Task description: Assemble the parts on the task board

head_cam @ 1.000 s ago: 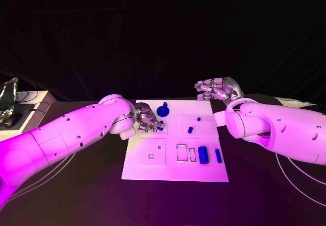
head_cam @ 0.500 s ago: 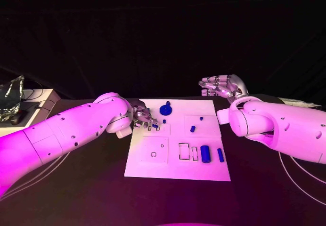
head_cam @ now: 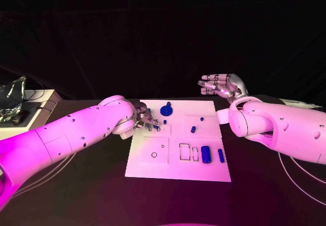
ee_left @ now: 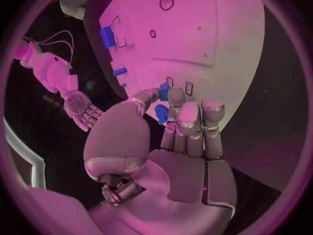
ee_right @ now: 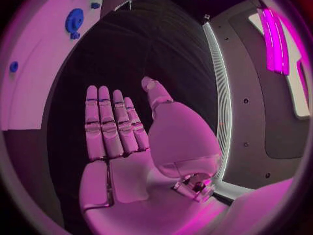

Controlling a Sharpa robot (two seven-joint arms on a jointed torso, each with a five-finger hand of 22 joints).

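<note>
Left hand (head_cam: 146, 118) pinched a small blue part (ee_left: 160, 113) over the board (head_cam: 178, 169); right hand (head_cam: 222, 85), fingers straight and empty, hung beyond its far corner.

The table is being viewed from above and behind by the head camera, which is facing down and forward, with the whole task board (head_cam: 178, 140) taken in from some way off. The left hand (ee_left: 176, 141) is being seen at close range from behind by the left wrist camera, the board lying just beyond its fingers. The right hand (ee_right: 130, 146) is being seen likewise by the right wrist camera, the board's edge (ee_right: 39, 62) and the blue gear (ee_right: 74, 21) being shared with the head view (head_cam: 166, 111).
</note>
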